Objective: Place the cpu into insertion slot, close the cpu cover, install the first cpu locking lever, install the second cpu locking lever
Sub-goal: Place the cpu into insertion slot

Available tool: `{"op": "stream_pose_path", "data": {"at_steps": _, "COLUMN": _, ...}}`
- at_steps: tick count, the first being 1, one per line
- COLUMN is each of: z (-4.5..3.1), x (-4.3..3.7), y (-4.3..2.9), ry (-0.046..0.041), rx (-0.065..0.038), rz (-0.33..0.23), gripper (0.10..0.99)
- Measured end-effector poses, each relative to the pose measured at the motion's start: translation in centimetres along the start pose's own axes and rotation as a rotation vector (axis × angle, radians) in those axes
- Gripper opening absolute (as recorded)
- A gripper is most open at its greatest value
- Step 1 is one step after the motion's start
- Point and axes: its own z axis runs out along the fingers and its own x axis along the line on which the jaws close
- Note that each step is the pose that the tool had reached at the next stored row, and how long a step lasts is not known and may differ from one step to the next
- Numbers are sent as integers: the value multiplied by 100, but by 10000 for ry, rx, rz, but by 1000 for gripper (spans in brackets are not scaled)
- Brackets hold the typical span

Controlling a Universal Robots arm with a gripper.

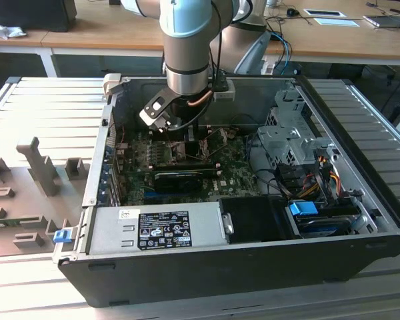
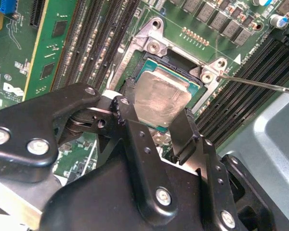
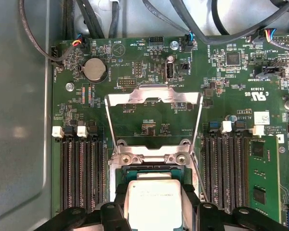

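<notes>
Tower computer case of black metal [image 1: 253,267], lying on its side with the panel off, admits the pale-blue and silver robot arm [image 1: 187,40] from above; we take the open side as the one way down to the green motherboard [image 3: 149,62]. The black two-fingered gripper [image 2: 156,108] pinches the cpu, a flat square chip with a dull silver-grey top [image 3: 151,199], by two opposite edges, a hold that we judge keeps its underside clear, and has it squarely at the dark insertion slot [image 2: 166,60]; we cannot tell whether it is fully seated. The cpu cover, a thin grey metal frame plate with a square cut-out [image 3: 154,97], stands open on its hinge just beyond the slot, out of the chip's way. Rows of black memory slots [image 3: 82,173] run close along both sides of the socket, so we judge there is little room sideways and most straight up. A thin wire locking lever [image 2: 260,84] juts outward from one corner, unlatched.
</notes>
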Motion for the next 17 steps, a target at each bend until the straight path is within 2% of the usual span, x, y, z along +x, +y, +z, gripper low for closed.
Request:
{"op": "stream_pose_path", "data": {"at_steps": 1, "z": 0, "x": 0, "y": 0, "ry": 0, "rx": 0, "rz": 0, "gripper": 541}}
{"op": "stream_pose_path", "data": {"at_steps": 2, "z": 1, "x": 0, "y": 0, "ry": 0, "rx": 0, "rz": 0, "gripper": 604}}
{"op": "stream_pose_path", "data": {"at_steps": 7, "z": -14, "x": 1, "y": 1, "ry": 0, "rx": -1, "rz": 1, "gripper": 604}}
{"op": "stream_pose_path", "data": {"at_steps": 13, "z": -121, "x": 4, "y": 9, "ry": 0, "rx": -1, "rz": 1, "gripper": 604}}
{"op": "stream_pose_path", "data": {"at_steps": 15, "z": -139, "x": 5, "y": 10, "ry": 1, "rx": 0, "rz": 1, "gripper": 588}}
{"op": "stream_pose_path", "data": {"at_steps": 17, "z": -164, "x": 6, "y": 12, "ry": -1, "rx": -1, "rz": 0, "gripper": 459}}
